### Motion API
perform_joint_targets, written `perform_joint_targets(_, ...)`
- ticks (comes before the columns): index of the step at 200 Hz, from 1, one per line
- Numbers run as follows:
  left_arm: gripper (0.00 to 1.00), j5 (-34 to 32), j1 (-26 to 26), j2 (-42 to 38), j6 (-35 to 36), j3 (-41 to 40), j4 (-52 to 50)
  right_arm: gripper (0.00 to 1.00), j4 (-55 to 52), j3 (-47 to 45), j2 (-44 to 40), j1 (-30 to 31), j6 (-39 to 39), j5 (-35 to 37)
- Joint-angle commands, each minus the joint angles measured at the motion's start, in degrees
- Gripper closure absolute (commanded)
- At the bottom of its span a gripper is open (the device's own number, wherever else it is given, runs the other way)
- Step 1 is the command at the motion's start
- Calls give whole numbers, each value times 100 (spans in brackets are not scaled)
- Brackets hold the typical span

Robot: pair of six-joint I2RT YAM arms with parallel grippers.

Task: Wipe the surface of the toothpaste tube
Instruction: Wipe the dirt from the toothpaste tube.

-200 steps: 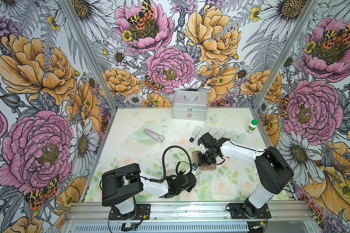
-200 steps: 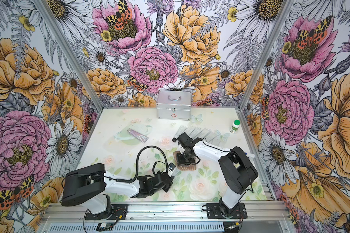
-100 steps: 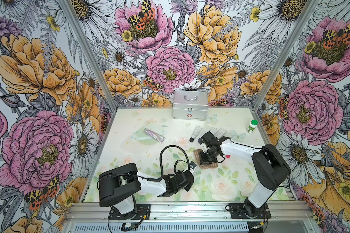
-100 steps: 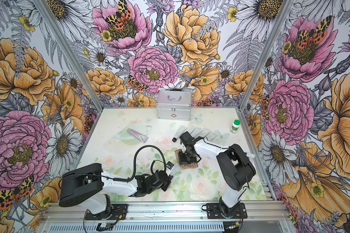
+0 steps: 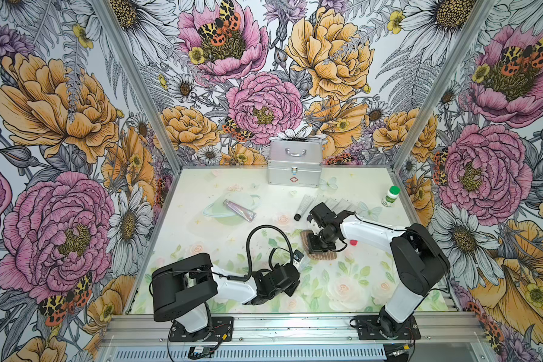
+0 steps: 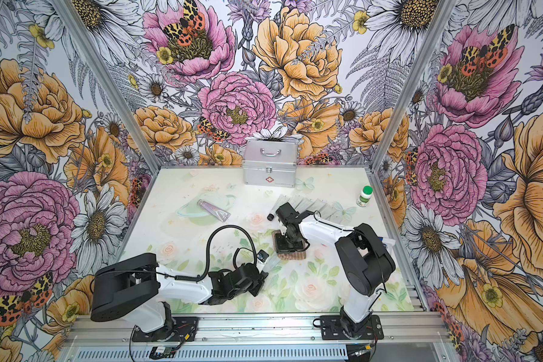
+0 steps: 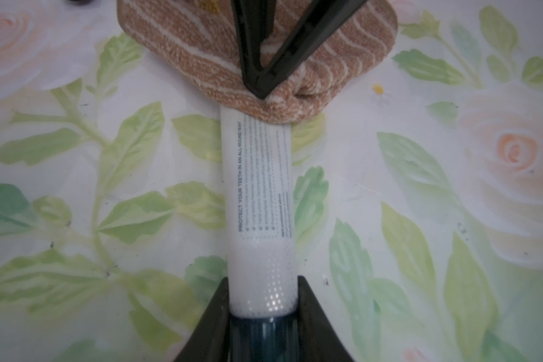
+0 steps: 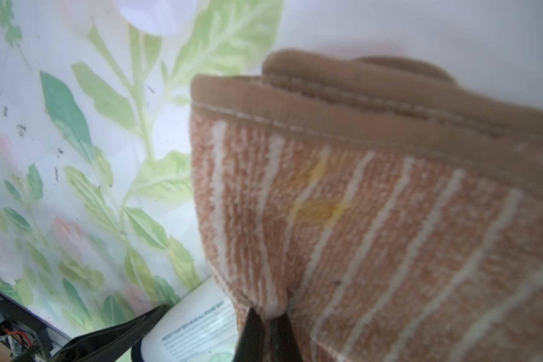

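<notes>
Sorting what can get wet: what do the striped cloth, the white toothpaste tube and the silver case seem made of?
The striped cloth looks like terry, probably cotton: fuzzy looped pile, flat stitched hem. The toothpaste tube seems smooth white plastic, faintly glossy, with printed text. The silver case appears to be matte aluminium, with a metal handle and latch.

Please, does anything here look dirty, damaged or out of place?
Yes. The towel in the right pincer carries a yellow stain, odd for a wiping cloth. Also, dark specks lie scattered on the mat beside it. The tube looks clean and undamaged where visible.
</notes>
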Motion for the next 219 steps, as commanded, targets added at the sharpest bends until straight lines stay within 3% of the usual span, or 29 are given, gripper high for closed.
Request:
perform_joint_targets(1,70,364,72,-116,-37,-142,-129,100,23,198,-112,192,159,-219)
perform_joint_targets(57,70,558,217,-161,-68,-156,-70,100,17,167,307,323,44,76)
perform_joint_targets(106,70,558,293,-230,-120,-250,-30,100,26,-186,620,-98,-224,841)
perform_joint_targets(156,70,860,421,-292,-156,-289,-5,100,29,-228,525,-675,-388,1016)
perform_joint_targets(219,70,1151,616,-159,-159,-236,50,100,22,-206,134,-71,-133,632)
